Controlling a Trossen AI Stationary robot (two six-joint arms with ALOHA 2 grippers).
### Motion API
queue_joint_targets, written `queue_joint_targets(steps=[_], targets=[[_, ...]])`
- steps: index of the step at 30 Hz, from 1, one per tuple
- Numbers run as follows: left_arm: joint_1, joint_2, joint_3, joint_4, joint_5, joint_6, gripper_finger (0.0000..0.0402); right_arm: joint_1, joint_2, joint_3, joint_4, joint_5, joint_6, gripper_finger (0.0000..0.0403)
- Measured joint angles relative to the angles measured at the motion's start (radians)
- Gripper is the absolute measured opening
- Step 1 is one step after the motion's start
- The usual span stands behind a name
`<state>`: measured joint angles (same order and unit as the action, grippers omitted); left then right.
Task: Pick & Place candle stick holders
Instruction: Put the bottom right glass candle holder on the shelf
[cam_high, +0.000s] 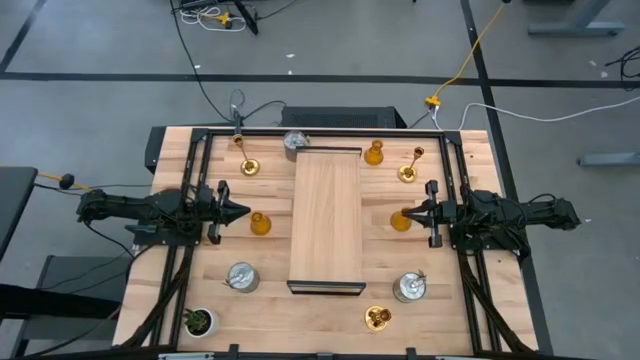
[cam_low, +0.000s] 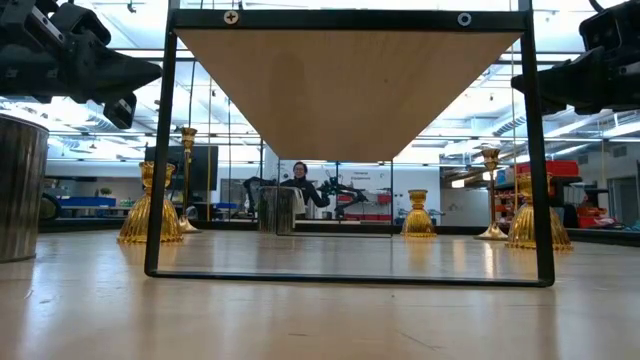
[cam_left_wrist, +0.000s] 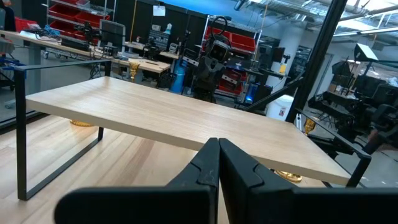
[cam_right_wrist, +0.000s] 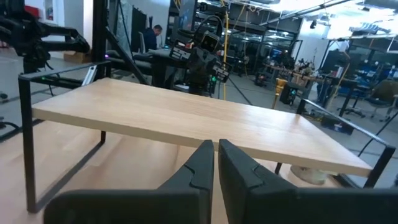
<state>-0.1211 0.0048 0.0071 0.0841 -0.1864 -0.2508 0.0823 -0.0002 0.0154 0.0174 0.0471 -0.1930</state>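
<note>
Desk (cam_high: 330, 320): light wood top with a dark frame around its edges; both arms reach in from the sides.
Riser shelf (cam_high: 325, 215): long wooden board on thin black legs, standing down the middle of the desk; its top is bare.
Left end effector (cam_high: 240, 211): hovers on the left of the shelf, pointing at it; fingers pressed together, pinching nothing.
Right end effector (cam_high: 408, 212): mirrors it on the right side of the shelf; fingers together, nothing between them.
Amber holder, left (cam_high: 260, 224): on the desk just beside the left end effector's tip, between it and the shelf.
Amber holder, right (cam_high: 400, 221): on the desk just below the right end effector's tip, close to the shelf's edge.
Amber holder, far (cam_high: 374, 153): at the far right corner of the shelf.
Gold holder, far left (cam_high: 247, 165): thin stem on a round base, near the back rail.
Gold holder, far right (cam_high: 409, 171): thin stem, near the amber far one.
Gold holder, near (cam_high: 377, 318): in front of the shelf's near right corner.
Silver holder, far (cam_high: 295, 142): squat, at the shelf's far left corner.
Silver holder, near left (cam_high: 241, 277): left of the shelf.
Silver holder, near right (cam_high: 409, 288): right of the shelf.
Potted plant (cam_high: 198, 321): near left corner of the desk.
Person (cam_low: 299, 183): seated in the room beyond, seen in the low view.
</note>
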Motion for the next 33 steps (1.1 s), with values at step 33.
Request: queue_joint_targets(steps=[33], targets=[[0.000,0.000,0.000,0.000,0.000,0.000,0.0010,0.000,0.000,0.000,0.116,-0.011,0.340,0.0029]])
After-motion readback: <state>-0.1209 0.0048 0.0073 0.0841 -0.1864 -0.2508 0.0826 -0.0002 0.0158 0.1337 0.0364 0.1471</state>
